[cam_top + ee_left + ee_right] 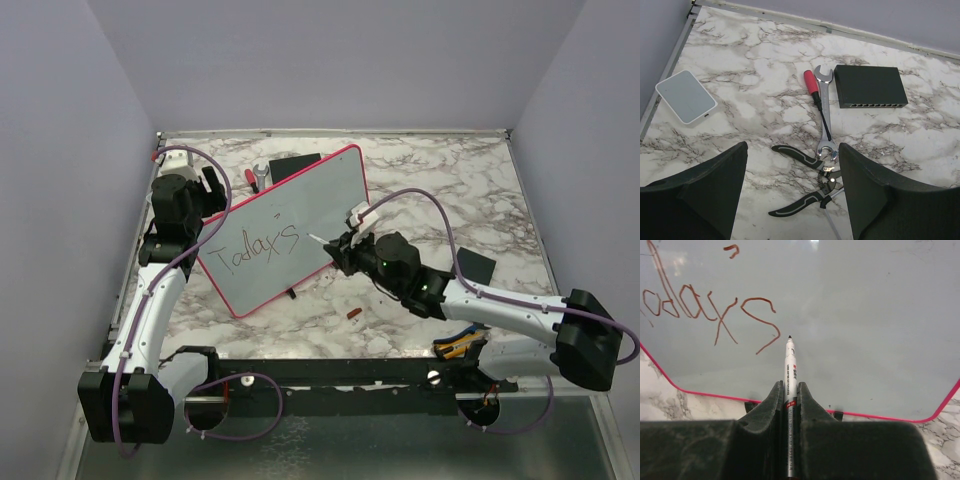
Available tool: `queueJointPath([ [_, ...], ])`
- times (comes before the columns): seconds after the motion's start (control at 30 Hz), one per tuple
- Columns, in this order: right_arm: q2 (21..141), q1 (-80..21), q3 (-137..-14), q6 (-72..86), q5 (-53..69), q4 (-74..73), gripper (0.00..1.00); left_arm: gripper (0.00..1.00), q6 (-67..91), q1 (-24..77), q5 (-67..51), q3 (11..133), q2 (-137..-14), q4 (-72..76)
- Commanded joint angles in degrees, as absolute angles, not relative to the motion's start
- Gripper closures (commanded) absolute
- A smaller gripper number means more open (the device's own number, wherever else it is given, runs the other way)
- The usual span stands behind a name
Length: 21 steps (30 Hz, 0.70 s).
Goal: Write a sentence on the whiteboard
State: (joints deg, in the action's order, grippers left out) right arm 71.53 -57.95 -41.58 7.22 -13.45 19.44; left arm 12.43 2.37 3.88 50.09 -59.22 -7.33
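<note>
Pink-framed whiteboard (300, 215), grey-veined marble table (440, 185)

Glossy, smooth pale face on the whiteboard (865, 315), catching glare, inside a smooth pink frame (705, 393) of plastic look. Marble-patterned worktop (765, 65) with a slight sheen. Bright bare metal on the wrench (826, 120); matt black casing on the box (870, 86). Matt, faintly grainy black plastic on the right pincer (790, 389), clamped on a glossy white marker (790, 365).
</note>
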Motion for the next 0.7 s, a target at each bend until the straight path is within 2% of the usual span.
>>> queueJointPath([
  [0.0, 69.7, -55.5, -40.1, 6.5, -12.8, 18.8, 1.00, 0.26, 12.5, 2.5, 2.6, 48.5, -58.8, -8.4],
  [0.3, 68.4, -49.4, -38.6, 7.0, -7.2, 21.3, 1.00, 0.26, 12.3, 2.5, 2.4, 48.3, -59.0, -8.2],
  [0.5, 69.8, -48.9, -38.6, 7.5, -2.6, 23.4, 1.00, 0.26, 12.3, 2.6, 2.4, 48.3, -59.0, -8.2],
  [0.67, 71.4, -48.8, -39.0, 7.6, -3.8, 24.2, 1.00, 0.26, 12.4, 2.6, 2.3, 48.3, -58.9, -8.3],
])
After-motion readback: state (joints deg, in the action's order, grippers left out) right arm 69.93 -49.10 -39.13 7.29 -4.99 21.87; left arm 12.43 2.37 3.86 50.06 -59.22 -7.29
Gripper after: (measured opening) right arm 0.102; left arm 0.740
